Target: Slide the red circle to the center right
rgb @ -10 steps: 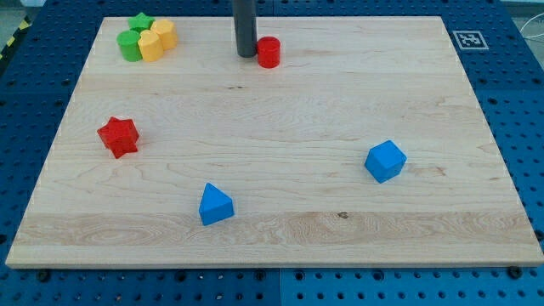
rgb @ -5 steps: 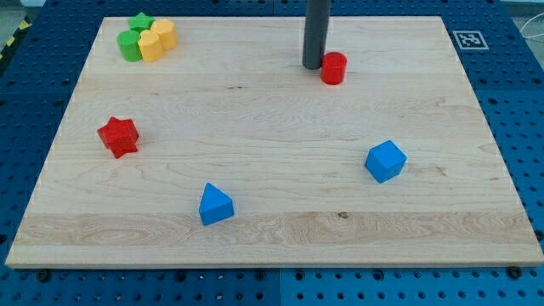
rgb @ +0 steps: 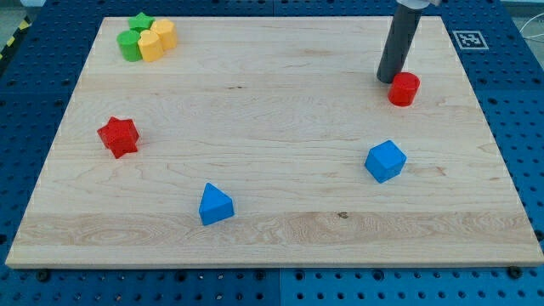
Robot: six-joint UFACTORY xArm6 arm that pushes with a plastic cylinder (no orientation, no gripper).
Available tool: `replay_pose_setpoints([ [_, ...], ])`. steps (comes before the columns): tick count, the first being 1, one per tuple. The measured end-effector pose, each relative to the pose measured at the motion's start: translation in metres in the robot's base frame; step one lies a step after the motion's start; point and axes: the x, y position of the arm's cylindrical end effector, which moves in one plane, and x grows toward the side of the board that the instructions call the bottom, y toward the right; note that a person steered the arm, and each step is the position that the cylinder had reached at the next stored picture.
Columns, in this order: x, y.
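The red circle [rgb: 405, 88] was a short, plain cylinder bearing no writing. My tip [rgb: 388, 80] touched its upper-left side. A black-and-white marker [rgb: 468, 39] sat just right of the board's upper-right corner.

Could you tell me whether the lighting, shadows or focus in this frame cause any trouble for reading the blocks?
Camera view: lighting is even and soft, with no glare on the wooden board; the red circle, the blue cube and the red star are sharp with only faint shadows; my tip is crisp, just left of the red circle.

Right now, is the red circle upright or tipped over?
Upright. The red circle stands on its flat base, round top face up, with my tip at its upper-left side.
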Motion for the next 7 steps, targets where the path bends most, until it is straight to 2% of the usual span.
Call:
replay_pose_setpoints([
  [3, 0.011, -0.011],
  [5, 0.034, -0.011],
  [7, 0.044, 0.021],
])
